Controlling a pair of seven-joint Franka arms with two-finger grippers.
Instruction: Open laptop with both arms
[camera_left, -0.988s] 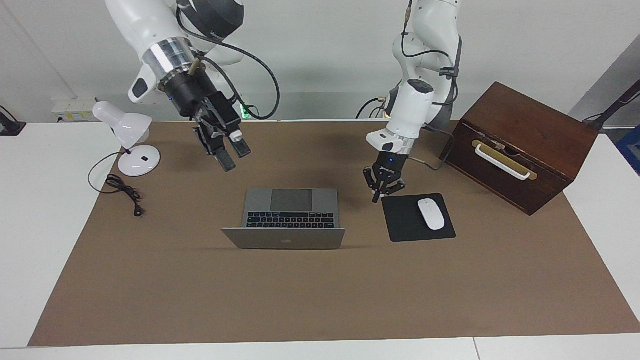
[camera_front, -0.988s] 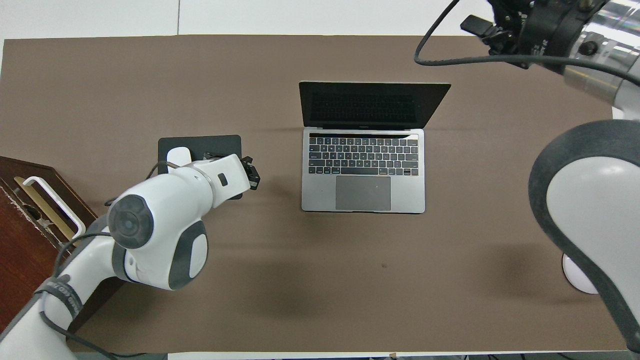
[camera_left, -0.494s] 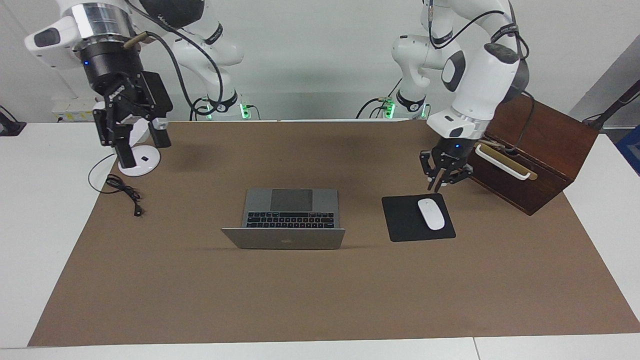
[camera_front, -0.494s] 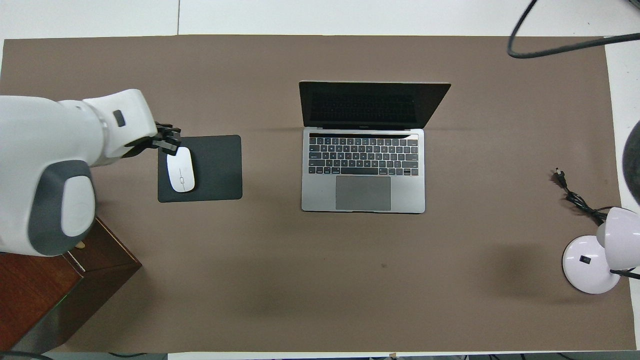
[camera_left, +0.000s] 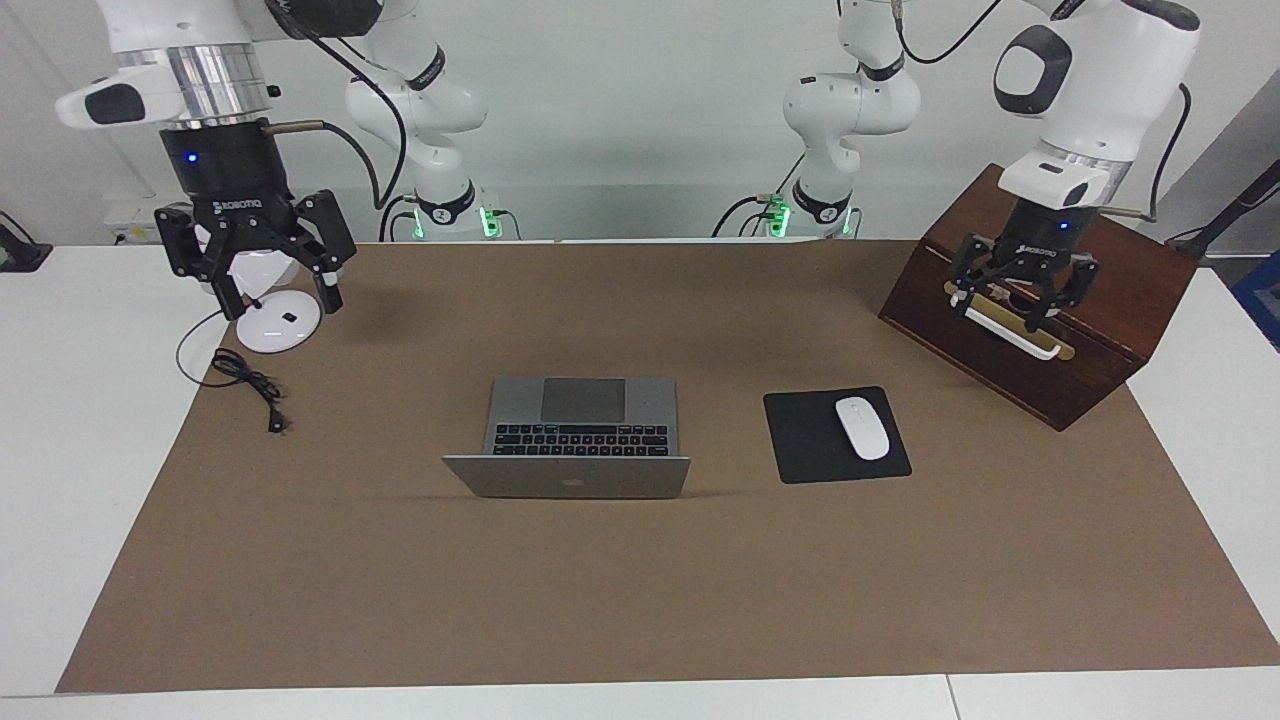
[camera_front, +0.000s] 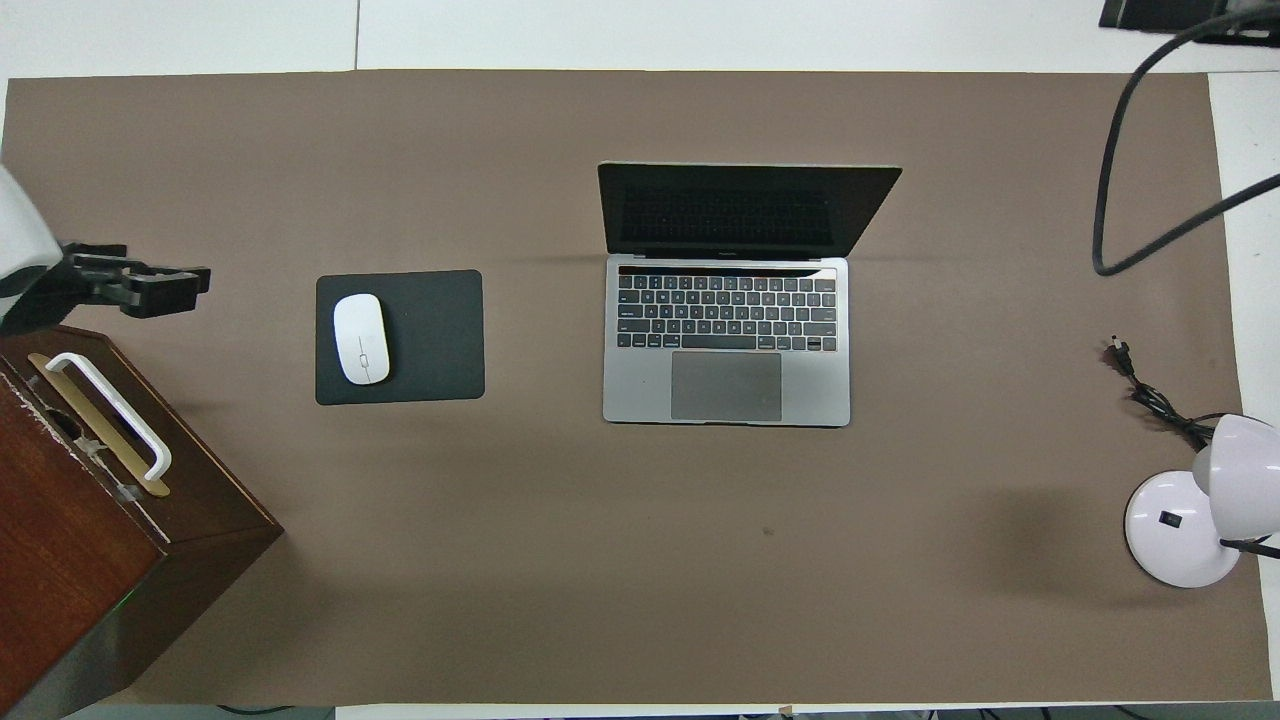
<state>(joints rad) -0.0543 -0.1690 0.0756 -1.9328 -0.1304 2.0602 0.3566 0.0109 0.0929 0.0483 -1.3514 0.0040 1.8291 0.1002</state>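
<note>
The silver-grey laptop (camera_left: 582, 412) stands open in the middle of the brown mat, its lid (camera_left: 567, 477) upright with the logo facing the camera. In the overhead view its black keyboard, trackpad (camera_front: 726, 385) and dark screen show. My right gripper (camera_left: 280, 305) hangs open in the air toward the mat's far right corner, well apart from the laptop, and shows at the top-right edge of the overhead view. My left gripper (camera_left: 1000, 308) is open in the air beside the wooden box; it also shows at the edge of the overhead view (camera_front: 165, 290). Neither gripper touches the laptop.
A black mouse pad (camera_left: 810, 440) with a white mouse (camera_left: 862, 428) lies beside the laptop, toward the left arm's end. A brown wooden box (camera_left: 1050, 290) stands at that end. A white desk lamp (camera_front: 1185, 525) and its loose cable (camera_left: 245, 380) are at the right arm's end.
Both arms have swung outward, away from the laptop: the right gripper toward the mat's far right corner, the left gripper from the mouse pad to beside the wooden box. The laptop has not moved.
</note>
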